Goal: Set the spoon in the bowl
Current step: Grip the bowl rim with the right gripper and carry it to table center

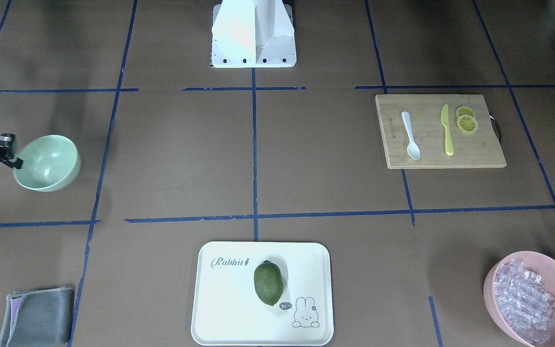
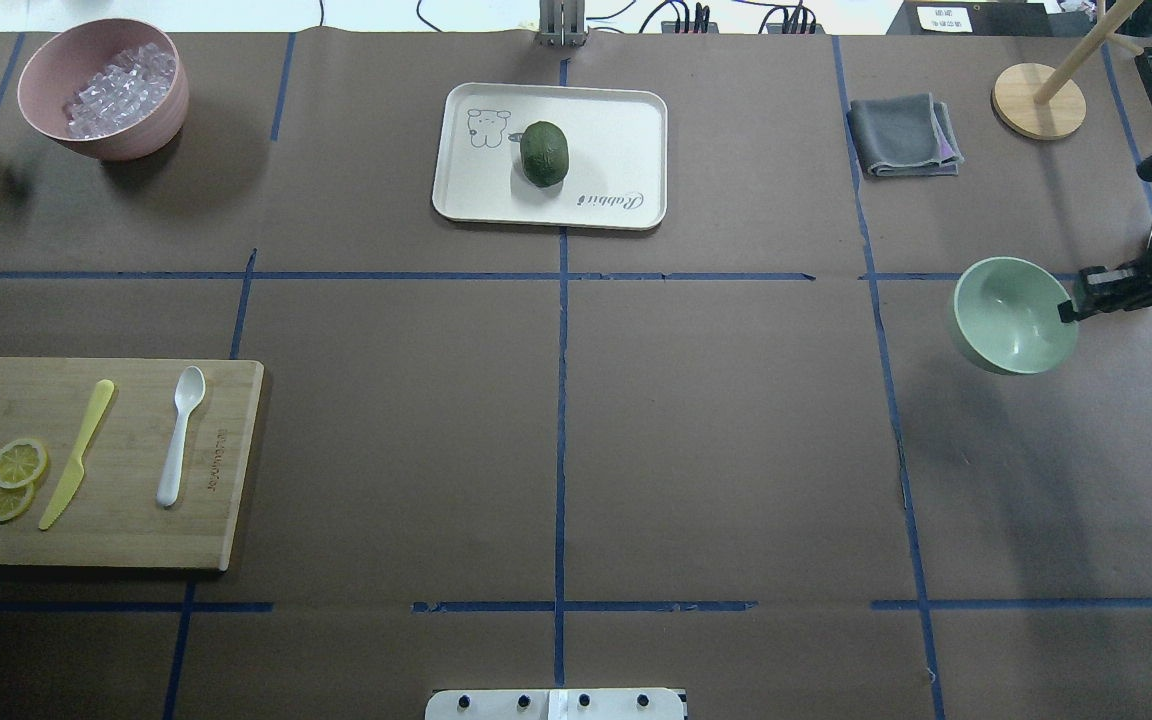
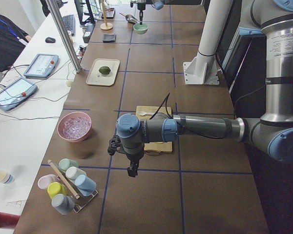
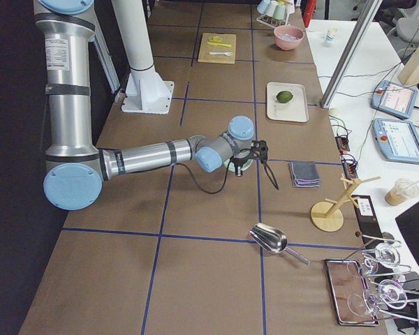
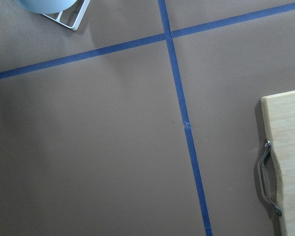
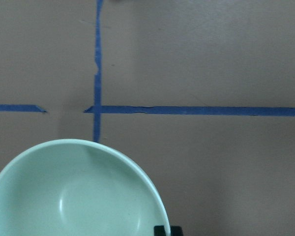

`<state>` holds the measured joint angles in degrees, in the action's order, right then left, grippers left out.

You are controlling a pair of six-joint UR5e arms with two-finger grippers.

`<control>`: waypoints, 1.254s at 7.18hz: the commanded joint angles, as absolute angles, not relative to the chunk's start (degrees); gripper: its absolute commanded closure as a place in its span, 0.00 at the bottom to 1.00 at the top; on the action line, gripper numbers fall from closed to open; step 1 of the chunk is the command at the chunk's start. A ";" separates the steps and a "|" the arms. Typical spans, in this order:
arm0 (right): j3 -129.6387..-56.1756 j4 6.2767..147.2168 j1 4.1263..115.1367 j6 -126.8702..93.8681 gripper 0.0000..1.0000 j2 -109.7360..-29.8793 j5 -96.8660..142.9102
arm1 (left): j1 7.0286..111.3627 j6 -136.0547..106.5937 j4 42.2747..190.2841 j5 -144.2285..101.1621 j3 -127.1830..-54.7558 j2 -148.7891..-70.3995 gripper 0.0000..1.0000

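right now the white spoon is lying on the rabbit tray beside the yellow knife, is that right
No. The spoon lies on the wooden cutting board, not the tray, beside the yellow knife, as the overhead exterior view shows.

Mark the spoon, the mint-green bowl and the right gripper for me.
spoon [image 2: 178,445]: overhead view, middle of its handle.
bowl [image 2: 1006,320]: overhead view, bare inside surface.
right gripper [image 2: 1067,311]: overhead view, fingertips at the bowl's rim.
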<state>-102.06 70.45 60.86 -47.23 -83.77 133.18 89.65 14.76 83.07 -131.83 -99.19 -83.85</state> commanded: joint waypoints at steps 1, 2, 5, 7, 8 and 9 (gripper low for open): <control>-104.50 80.12 52.69 -63.21 1.00 -70.46 128.87 | 89.65 14.77 83.14 -131.84 -99.14 -84.02 0.00; -104.50 84.51 48.73 -67.72 1.00 -65.27 125.98 | 89.56 14.68 83.14 -131.84 -99.14 -84.02 0.00; -103.11 86.48 36.61 -80.03 1.00 -58.46 114.93 | 89.56 14.68 83.14 -131.84 -99.23 -84.02 0.00; -97.94 86.48 32.36 -86.02 1.00 -52.15 111.63 | 89.56 14.50 83.14 -131.84 -99.84 -84.11 0.00; -95.82 86.31 29.91 -86.65 1.00 -50.90 108.40 | 89.30 14.50 83.14 -131.84 -99.67 -84.20 0.00; -95.37 86.31 28.58 -87.44 1.00 -50.89 107.24 | 89.30 14.50 83.14 -131.84 -100.02 -84.20 0.00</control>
